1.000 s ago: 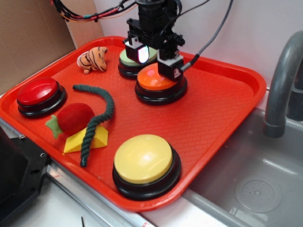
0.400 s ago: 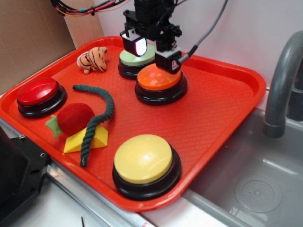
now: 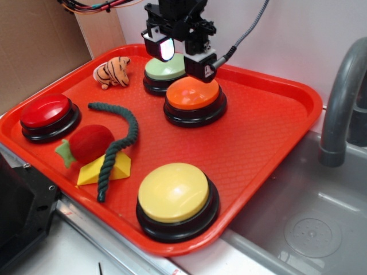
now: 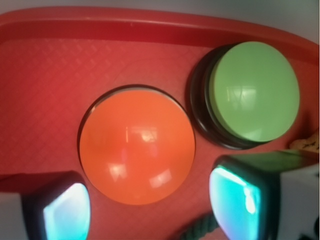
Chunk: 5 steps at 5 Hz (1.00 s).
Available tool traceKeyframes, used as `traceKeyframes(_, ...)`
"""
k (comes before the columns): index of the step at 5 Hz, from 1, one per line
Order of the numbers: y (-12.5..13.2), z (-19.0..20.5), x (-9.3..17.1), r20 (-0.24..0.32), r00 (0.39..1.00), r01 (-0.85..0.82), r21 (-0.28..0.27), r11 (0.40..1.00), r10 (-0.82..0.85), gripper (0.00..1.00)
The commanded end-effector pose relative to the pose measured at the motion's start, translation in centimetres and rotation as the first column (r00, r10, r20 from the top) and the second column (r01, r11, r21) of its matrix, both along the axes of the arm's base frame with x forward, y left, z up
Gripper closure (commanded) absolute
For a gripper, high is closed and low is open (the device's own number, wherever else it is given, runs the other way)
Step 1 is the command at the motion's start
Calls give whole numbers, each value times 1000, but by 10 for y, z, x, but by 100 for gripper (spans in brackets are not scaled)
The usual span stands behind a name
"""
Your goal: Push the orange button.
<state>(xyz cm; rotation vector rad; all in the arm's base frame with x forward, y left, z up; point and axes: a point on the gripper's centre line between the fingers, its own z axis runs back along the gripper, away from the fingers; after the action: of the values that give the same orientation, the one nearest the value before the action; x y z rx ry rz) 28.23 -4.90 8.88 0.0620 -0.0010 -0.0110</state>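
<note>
I see the orange button (image 3: pixel 193 93) toward the back of the red tray (image 3: pixel 269 132), just beside the green button (image 3: pixel 165 69), which sits behind it against the far rim. The gripper (image 3: pixel 182 57) hangs above the two buttons with its fingers spread wide and nothing between them (the wrist view shows both lit pads at the lower edge, with the dome between and beyond them). I judge the dome rigid, glossy and slick, sprung to travel straight down into its black base. There is nothing to grasp here; I would press at the crown, since contact near the rim could skid off the curve or tilt the cap.
</note>
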Motion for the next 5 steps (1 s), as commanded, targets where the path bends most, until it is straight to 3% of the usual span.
traceKeyframes(1,3,31,12,88,996,-23,-27,999,25,0)
traceKeyframes(3,-1,42,10,111,994,-23,-3,1000,23,0)
traceKeyframes(5,-6,53,4,134,991,-8,-18,1000,10,0)
